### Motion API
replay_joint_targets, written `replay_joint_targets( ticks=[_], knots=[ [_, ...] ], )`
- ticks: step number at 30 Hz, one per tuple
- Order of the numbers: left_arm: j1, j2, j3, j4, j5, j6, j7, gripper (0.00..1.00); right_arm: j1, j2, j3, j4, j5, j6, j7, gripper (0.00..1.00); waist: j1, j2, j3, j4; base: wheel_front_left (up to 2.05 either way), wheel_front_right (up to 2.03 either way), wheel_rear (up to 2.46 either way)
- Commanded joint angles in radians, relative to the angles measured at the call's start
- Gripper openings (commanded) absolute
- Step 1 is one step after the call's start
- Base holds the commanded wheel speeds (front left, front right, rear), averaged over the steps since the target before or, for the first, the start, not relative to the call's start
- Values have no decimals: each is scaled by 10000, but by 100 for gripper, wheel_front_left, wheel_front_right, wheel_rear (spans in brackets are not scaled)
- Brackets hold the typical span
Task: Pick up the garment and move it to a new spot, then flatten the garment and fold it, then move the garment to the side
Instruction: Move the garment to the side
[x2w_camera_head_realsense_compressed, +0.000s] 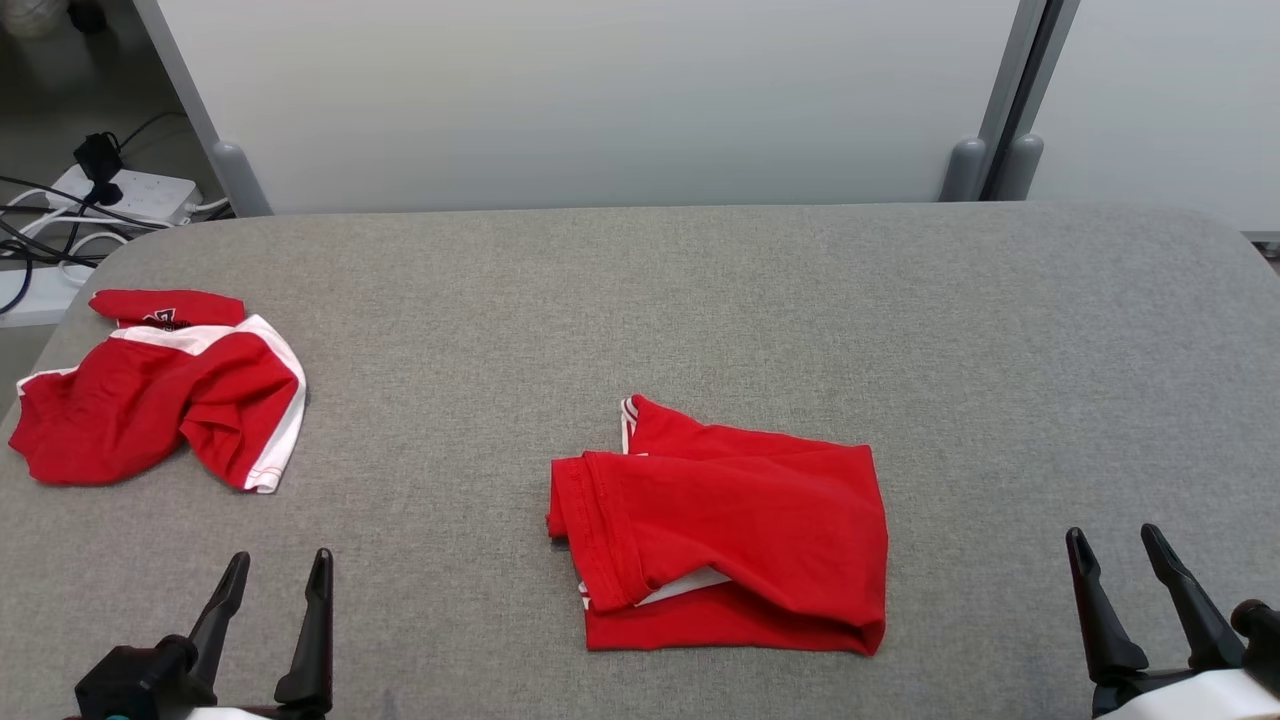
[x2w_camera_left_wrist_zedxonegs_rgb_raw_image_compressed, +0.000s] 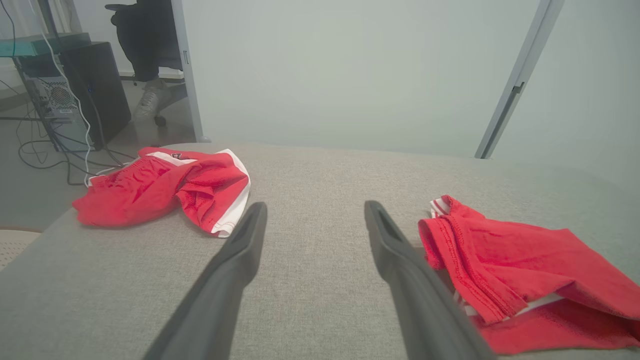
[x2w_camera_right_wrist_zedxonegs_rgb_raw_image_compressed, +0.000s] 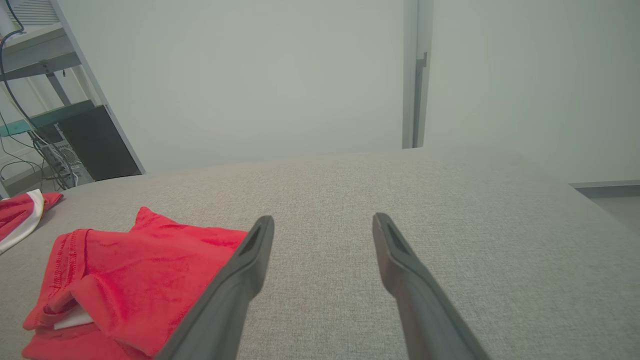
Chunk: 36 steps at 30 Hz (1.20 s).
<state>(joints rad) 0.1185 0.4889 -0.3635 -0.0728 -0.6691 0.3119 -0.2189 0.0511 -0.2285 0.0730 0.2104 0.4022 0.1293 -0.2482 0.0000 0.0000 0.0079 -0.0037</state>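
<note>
A folded red garment (x2w_camera_head_realsense_compressed: 730, 535) (x2w_camera_left_wrist_zedxonegs_rgb_raw_image_compressed: 520, 270) (x2w_camera_right_wrist_zedxonegs_rgb_raw_image_compressed: 130, 280) lies in the middle of the grey table (x2w_camera_head_realsense_compressed: 700, 320), a strip of white lining showing at its front. A second red and white garment (x2w_camera_head_realsense_compressed: 160, 385) (x2w_camera_left_wrist_zedxonegs_rgb_raw_image_compressed: 165, 187) (x2w_camera_right_wrist_zedxonegs_rgb_raw_image_compressed: 17, 215) lies crumpled at the table's left edge. My left gripper (x2w_camera_head_realsense_compressed: 280, 565) (x2w_camera_left_wrist_zedxonegs_rgb_raw_image_compressed: 315, 207) stands open near the front left, to the left of the folded garment, holding nothing. At the front right my right gripper (x2w_camera_head_realsense_compressed: 1113, 540) (x2w_camera_right_wrist_zedxonegs_rgb_raw_image_compressed: 322, 220) is open and empty, to the right of the folded garment.
White partition panels (x2w_camera_head_realsense_compressed: 600, 100) stand behind the table. A power strip with cables (x2w_camera_head_realsense_compressed: 130, 190) lies on the floor at the back left. A computer tower (x2w_camera_left_wrist_zedxonegs_rgb_raw_image_compressed: 95, 90) and a person's foot (x2w_camera_left_wrist_zedxonegs_rgb_raw_image_compressed: 147, 102) are beyond the table's left end.
</note>
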Motion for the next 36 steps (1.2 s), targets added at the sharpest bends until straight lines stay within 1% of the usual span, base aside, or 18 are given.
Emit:
replay_joint_targets(
  ticks=[1, 8, 14, 17, 20, 25, 30, 31, 36],
  knots=[
    [-409, 279, 402, -241, -10, -46, -25, 100, -141, -227, 147, -190, -52, 14, -135, 100, 0, 0, -2, 4, 0, 0, 0],
    [-563, 432, 377, -207, 34, -277, -70, 100, -218, -225, 184, -73, -33, 14, -135, 100, 0, 0, 79, 71, 0, 0, 0],
    [-646, 415, 435, -192, 20, -212, -84, 100, -395, -269, 215, 105, 45, 14, -135, 100, 0, 0, 233, 259, 0, 0, 0],
    [-737, 418, 400, -204, 58, -243, -96, 100, -541, -308, 285, 282, 138, 14, -52, 100, 0, 0, 347, 467, 0, 0, 0],
    [-890, 371, 368, -248, 96, -247, -110, 100, -771, -315, 451, 584, 307, 14, 251, 100, 0, 0, 481, 776, 0, 0, 0],
    [-1129, 287, 296, -240, 157, -285, -139, 100, -1386, -351, 1030, 1273, 601, 14, 991, 100, 0, 0, 700, 1357, 0, 0, 0],
    [-1307, 128, 222, -122, 180, -354, -197, 100, -2024, -303, 1577, 2314, 1068, 14, 1601, 100, 0, 0, 883, 1989, 0, 0, 0],
    [-1307, 128, 222, -122, 180, -354, -197, 100, -2024, -303, 1577, 2314, 1068, 14, 1601, 100, 0, 0, 883, 1989, 0, 0, 0],
    [-1361, 52, 185, 0, 196, -414, -238, 100, -2372, -174, 1889, 3072, 1637, 14, 2165, 100, 0, 0, 967, 2280, 0, 0, 0]
  ],
)
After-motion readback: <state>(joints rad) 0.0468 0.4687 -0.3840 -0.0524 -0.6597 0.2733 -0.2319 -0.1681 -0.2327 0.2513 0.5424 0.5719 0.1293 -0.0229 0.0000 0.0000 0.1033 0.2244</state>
